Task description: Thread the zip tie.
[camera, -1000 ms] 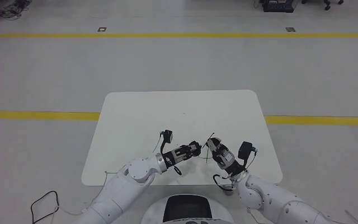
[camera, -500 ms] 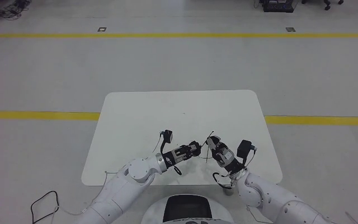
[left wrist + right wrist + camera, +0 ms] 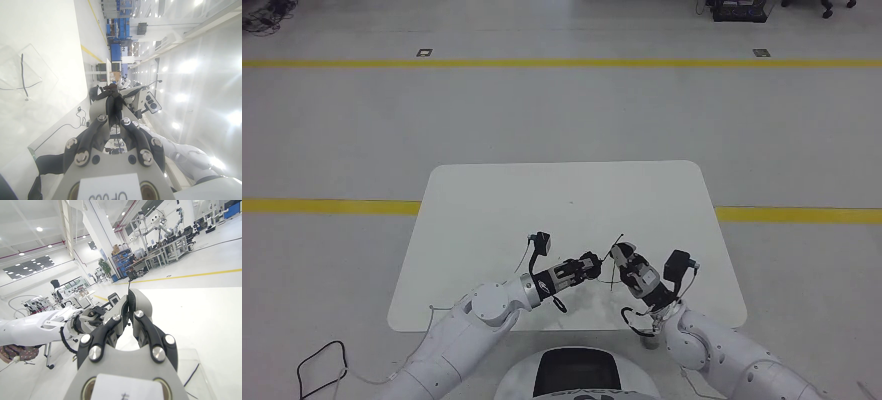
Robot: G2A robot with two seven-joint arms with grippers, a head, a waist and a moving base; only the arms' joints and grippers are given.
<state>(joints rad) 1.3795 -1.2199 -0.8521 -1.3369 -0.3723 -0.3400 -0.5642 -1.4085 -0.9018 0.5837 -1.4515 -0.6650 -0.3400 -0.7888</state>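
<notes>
Top view, and both tools hang almost tip to tip over the counter's (image 3: 562, 200) near half. The right tool (image 3: 627, 263) is clamped on the zip tie (image 3: 615, 270), whose strip runs near-to-far. That puts it at a slant to the left tool (image 3: 593, 264), which points at it from just beside. The left tool is pinched too, on a thin black strand that looks like the tie's other end. My call: the threading goes sideways, tip to tip.

I have room across the far table (image 3: 562, 195); nearer, left gripper (image 3: 593, 263) and right gripper (image 3: 621, 257) crowd the zip tie (image 3: 129, 285).
</notes>
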